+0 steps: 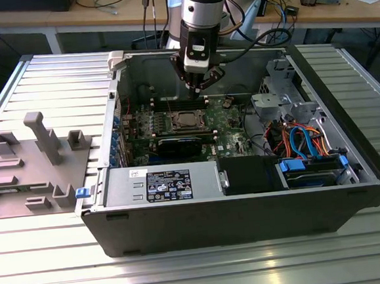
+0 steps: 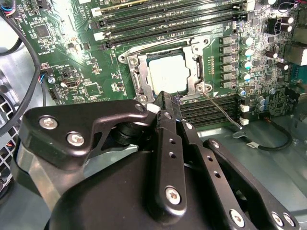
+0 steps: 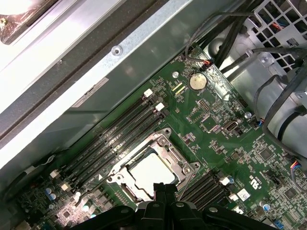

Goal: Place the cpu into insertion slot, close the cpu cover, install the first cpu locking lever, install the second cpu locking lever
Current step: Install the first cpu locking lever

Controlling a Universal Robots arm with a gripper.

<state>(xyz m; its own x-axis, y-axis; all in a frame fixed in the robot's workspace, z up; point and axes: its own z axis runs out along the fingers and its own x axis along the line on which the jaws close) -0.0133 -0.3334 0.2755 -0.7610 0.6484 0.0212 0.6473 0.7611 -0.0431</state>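
The cpu [image 2: 167, 73] lies flat in the insertion slot [image 1: 187, 120] on the green motherboard, its dull silver top showing. The cpu cover [image 2: 135, 79] is down around it as a silvery frame, and is also seen in the first wrist view [image 3: 181, 164]. A thin wire locking lever [image 2: 221, 110] sticks out slantwise from a corner of the socket, away from the frame. My gripper [image 2: 166, 98] hangs just above the socket's edge, fingers shut together with nothing between them. In the exterior view the gripper [image 1: 197, 85] is slightly behind the socket.
Black memory slots [image 2: 168, 24] flank the socket on two sides. A black card [image 1: 179, 146] lies in front of it. A drive cage with blue and orange cables [image 1: 302, 140] fills the exterior view's right. A grey fixture tray [image 1: 33, 161] sits outside the case on the left.
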